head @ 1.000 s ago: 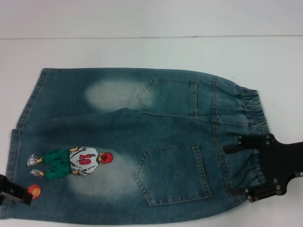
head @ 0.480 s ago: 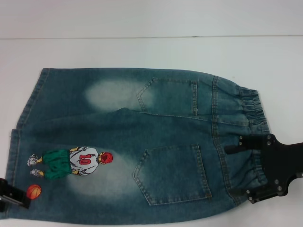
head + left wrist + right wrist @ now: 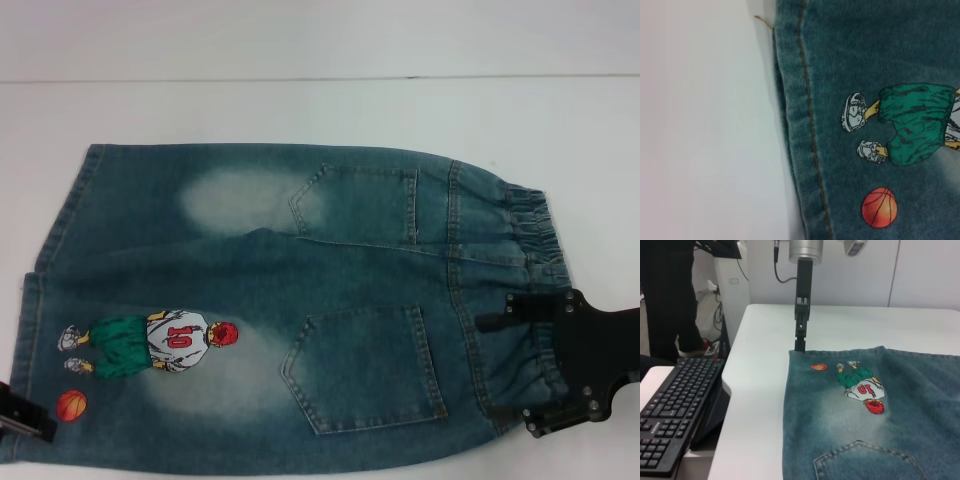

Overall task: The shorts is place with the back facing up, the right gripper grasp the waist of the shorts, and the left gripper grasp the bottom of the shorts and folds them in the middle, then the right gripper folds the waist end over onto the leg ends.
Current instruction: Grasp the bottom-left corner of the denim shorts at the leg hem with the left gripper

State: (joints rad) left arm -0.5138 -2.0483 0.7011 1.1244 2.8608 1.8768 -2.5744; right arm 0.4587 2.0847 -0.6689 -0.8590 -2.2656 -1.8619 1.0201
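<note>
The shorts [image 3: 300, 310] lie flat with the back up, two pockets showing. The waist of the shorts [image 3: 540, 240] points right and the leg ends [image 3: 30, 330] point left, beside the embroidered player [image 3: 165, 343]. My right gripper [image 3: 508, 370] is open at the near part of the waistband, one finger on each side of a stretch of the gathered denim. My left gripper [image 3: 25, 418] sits at the near corner of the bottom of the shorts [image 3: 807, 125], and its tip [image 3: 800, 344] meets the hem edge. The basketball [image 3: 879, 207] lies close by.
The white table [image 3: 320, 110] stretches beyond the shorts. Off the table's near side are a black keyboard [image 3: 677, 410] on a lower surface, a white stand [image 3: 732, 285] and a person's dark legs [image 3: 667, 300].
My left gripper has slid a little toward the near left corner, uncovering more of the basketball. My right gripper has shifted slightly nearer along the waistband, still open.
</note>
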